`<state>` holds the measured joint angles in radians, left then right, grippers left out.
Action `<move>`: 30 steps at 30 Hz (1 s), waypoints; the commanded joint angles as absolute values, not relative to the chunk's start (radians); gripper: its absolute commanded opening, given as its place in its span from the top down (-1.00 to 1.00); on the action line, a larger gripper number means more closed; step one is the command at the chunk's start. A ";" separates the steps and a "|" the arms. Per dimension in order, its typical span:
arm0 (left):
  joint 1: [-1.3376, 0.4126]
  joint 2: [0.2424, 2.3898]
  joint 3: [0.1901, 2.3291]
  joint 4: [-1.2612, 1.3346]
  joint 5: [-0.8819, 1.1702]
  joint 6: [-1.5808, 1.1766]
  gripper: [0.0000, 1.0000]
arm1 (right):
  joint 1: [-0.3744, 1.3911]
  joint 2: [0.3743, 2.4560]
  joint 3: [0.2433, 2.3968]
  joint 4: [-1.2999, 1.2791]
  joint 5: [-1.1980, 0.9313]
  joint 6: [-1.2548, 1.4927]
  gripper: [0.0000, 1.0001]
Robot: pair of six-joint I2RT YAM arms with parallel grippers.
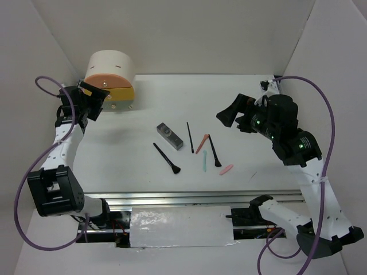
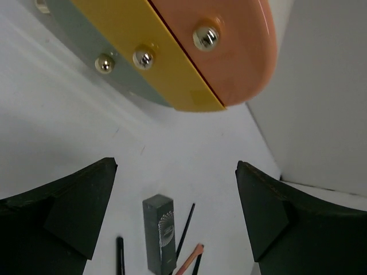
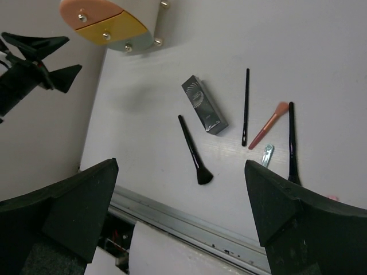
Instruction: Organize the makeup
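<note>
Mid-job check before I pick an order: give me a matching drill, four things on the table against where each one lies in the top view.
Things:
1. grey case
2. pink stick
3. mint stick
4. drawer box

Places:
A. far-left corner, apart from the rest
B. beside the near end of the coral stick, toward the arms
C. farthest right of the loose items
D. just beyond the flared black brush

Pairs: 1-D, 2-C, 3-B, 4-A.
</note>
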<state>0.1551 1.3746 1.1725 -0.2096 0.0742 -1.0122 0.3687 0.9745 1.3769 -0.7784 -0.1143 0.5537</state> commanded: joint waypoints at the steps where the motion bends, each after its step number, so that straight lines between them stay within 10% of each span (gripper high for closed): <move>1: 0.242 1.370 1.051 0.263 0.340 -1.178 -0.98 | 0.376 0.904 1.364 -0.727 -0.170 0.554 -0.99; 16: 0.295 1.611 0.942 0.819 0.430 -1.315 -0.56 | 0.376 0.804 1.316 -0.785 -0.167 0.554 -0.99; 30: 0.299 1.720 1.043 0.811 0.391 -1.315 -0.36 | 0.377 0.833 1.359 -0.798 -0.207 0.555 -0.99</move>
